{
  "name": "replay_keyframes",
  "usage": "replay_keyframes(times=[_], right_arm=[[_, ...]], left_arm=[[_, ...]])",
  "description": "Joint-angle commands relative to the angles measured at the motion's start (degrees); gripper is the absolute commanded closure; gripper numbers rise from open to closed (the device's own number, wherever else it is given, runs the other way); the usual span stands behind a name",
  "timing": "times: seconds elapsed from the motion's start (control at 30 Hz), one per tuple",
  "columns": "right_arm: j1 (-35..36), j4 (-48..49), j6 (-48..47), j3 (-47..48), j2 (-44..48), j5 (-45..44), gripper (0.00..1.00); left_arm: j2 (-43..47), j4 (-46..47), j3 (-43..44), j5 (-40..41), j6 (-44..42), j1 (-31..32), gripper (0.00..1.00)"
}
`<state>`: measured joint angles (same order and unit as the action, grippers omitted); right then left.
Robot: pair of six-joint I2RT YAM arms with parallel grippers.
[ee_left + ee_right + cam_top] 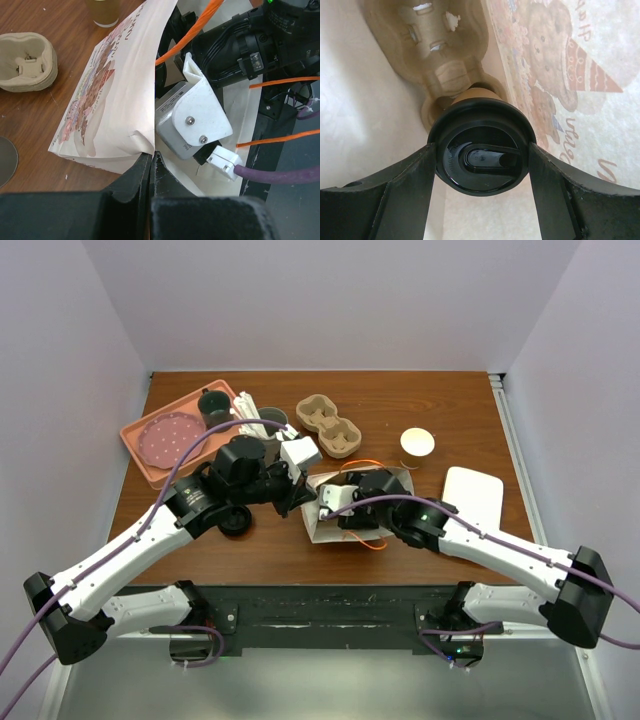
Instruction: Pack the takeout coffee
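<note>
Right jaws grip round, black-lidded takeout coffee [480,160].

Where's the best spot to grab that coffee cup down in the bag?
Take the takeout coffee by its round black lid, pinched at opposite sides, coming from above it through the mouth of the paper bag. The carrier pocket hides its sides; the right gripper straddles it so.
</note>
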<state>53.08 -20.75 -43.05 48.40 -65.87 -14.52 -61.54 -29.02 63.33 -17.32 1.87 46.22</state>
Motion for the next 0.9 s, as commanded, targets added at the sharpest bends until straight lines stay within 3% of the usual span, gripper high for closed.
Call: replay_keyframes(times=[0.0, 0.4, 0.87], right_arm=[[-0.26, 4.32, 1.30, -0.15, -1.10, -1.30, 0.86], [-0.34, 7.48, 2.70, -0.68, -3.39, -1.56, 0.85], [-1.14, 9.68, 4.64, -1.56, -5.06, -2.26, 0.55]], left_arm=[[1.16, 0.10, 1.53, 0.10, -0.64, 0.01, 1.00], [0.89, 0.19, 1.71, 0.01, -0.46, 0.01, 1.00], [0.89, 0.19, 1.80, 0.10, -0.37, 0.01, 1.00]])
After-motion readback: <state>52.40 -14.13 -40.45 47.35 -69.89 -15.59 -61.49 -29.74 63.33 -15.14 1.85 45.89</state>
